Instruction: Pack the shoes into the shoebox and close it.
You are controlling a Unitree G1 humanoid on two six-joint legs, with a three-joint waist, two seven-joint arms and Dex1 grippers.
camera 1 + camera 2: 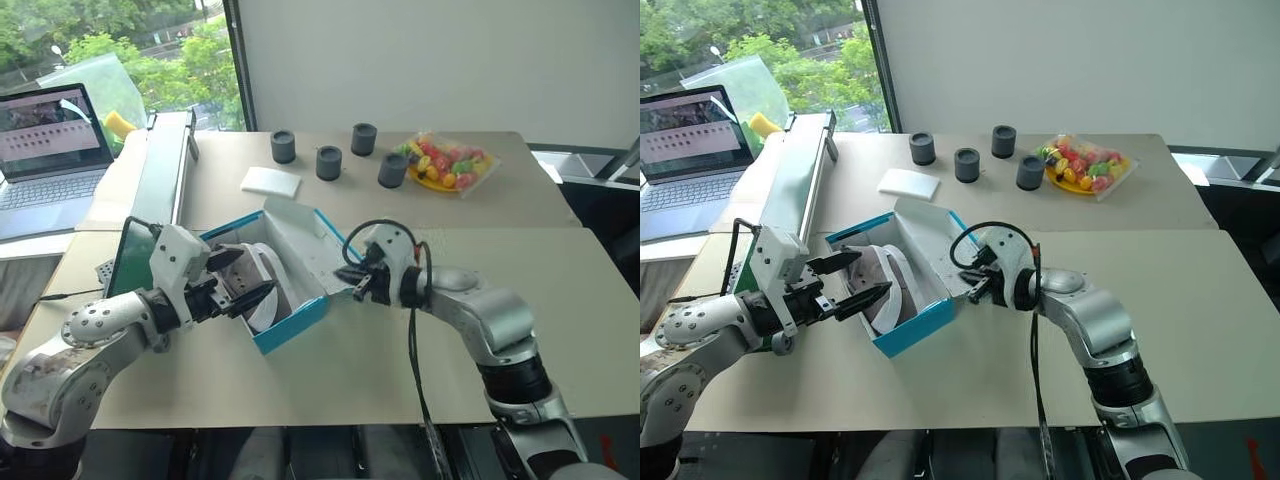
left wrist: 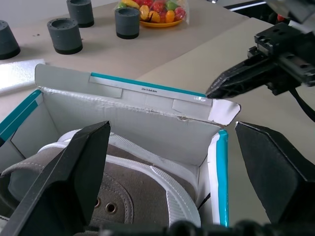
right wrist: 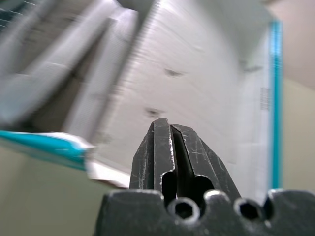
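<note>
The turquoise shoebox [image 1: 296,324] lies open in the middle of the table, with its white lid flap [image 1: 296,226] standing up at the far side. Grey shoes [image 2: 123,183] with white soles lie inside it. My left gripper [image 1: 248,278] hovers open over the near left end of the box, its fingers spread above the shoes and holding nothing. From the right, my right gripper [image 1: 350,278] is shut and empty. Its tip sits at the right-hand corner of the lid flap [image 2: 222,111].
Several dark grey cylinders [image 1: 329,162] stand at the back of the table beside a flat white pad [image 1: 271,181]. A bag of colourful fruit [image 1: 447,163] sits at the back right. A laptop [image 1: 45,150] and a long green-and-white panel [image 1: 160,170] are on the left.
</note>
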